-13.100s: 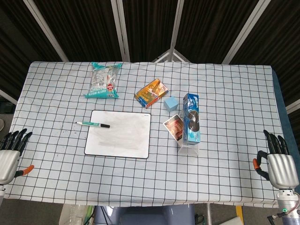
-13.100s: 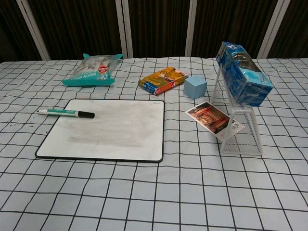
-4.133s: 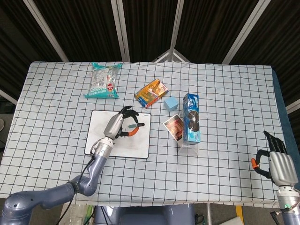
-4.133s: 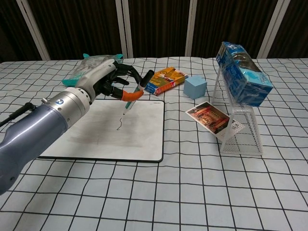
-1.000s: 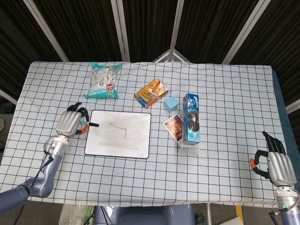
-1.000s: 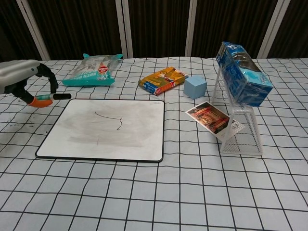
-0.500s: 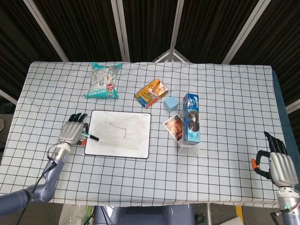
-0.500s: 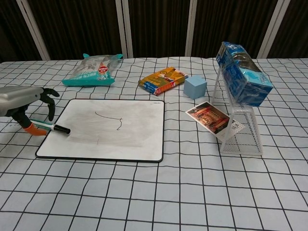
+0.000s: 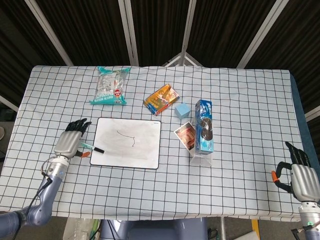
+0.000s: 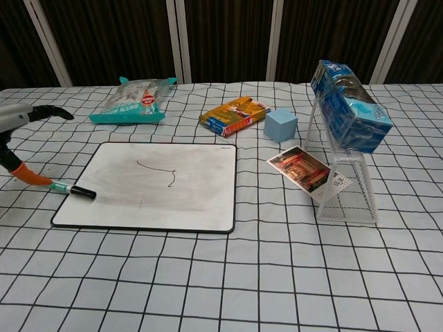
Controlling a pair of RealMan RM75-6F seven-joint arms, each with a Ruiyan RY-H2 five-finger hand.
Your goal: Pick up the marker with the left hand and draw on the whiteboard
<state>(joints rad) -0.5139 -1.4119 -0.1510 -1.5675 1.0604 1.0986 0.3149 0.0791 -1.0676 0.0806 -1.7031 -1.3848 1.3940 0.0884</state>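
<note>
Releasing marker beside whiteboard

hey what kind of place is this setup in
Probably a robot lab or test bench: a table under a black-and-white grid cloth, dark curtains behind, and assorted props such as a small black-framed whiteboard and a wire mesh rack.

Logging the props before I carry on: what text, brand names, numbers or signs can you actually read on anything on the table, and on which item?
None can be quoted.
Teal snack bag: red round logo, too blurred to read.
Orange box: print too small.
Blue cookie box: lettering unreadable.
Picture card: image only.
Whiteboard: a drawn squiggle, not words.
Marker: no legible label.
</note>
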